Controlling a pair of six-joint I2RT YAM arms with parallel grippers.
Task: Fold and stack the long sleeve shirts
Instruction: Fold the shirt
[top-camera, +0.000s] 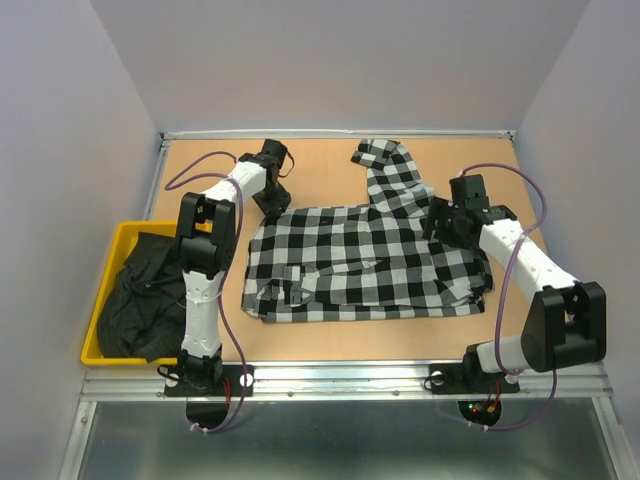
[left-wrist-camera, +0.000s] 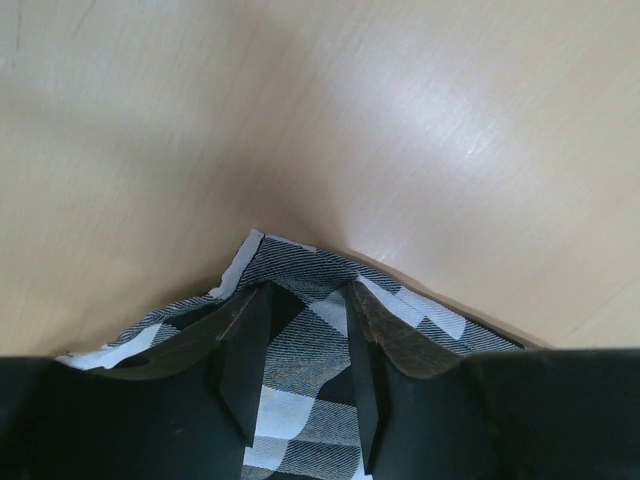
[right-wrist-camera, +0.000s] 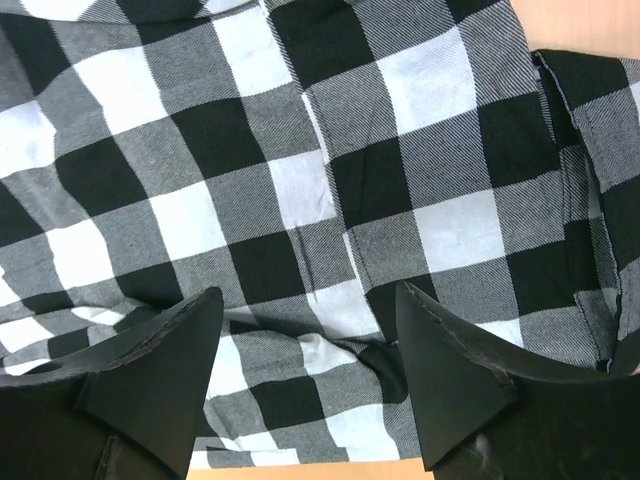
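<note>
The black-and-white check shirt (top-camera: 350, 260) lies spread flat across the middle of the table, one sleeve (top-camera: 385, 165) reaching toward the back. My left gripper (top-camera: 272, 205) is down at the shirt's far left corner. In the left wrist view its fingers (left-wrist-camera: 308, 300) stand apart on either side of that corner of check cloth (left-wrist-camera: 290, 262), which lies flat between them, not pinched. My right gripper (top-camera: 440, 222) hovers over the shirt's right part, open (right-wrist-camera: 310, 300), with check cloth (right-wrist-camera: 300, 130) beneath it and a small wrinkle between the fingers. The plain black shirt (top-camera: 140, 295) lies crumpled in a bin.
A yellow bin (top-camera: 128, 228) holding the black shirt sits at the table's left edge. Bare wooden table (top-camera: 220, 330) shows in front of and behind the check shirt. Walls close in on three sides, and a metal rail (top-camera: 340, 372) runs along the near edge.
</note>
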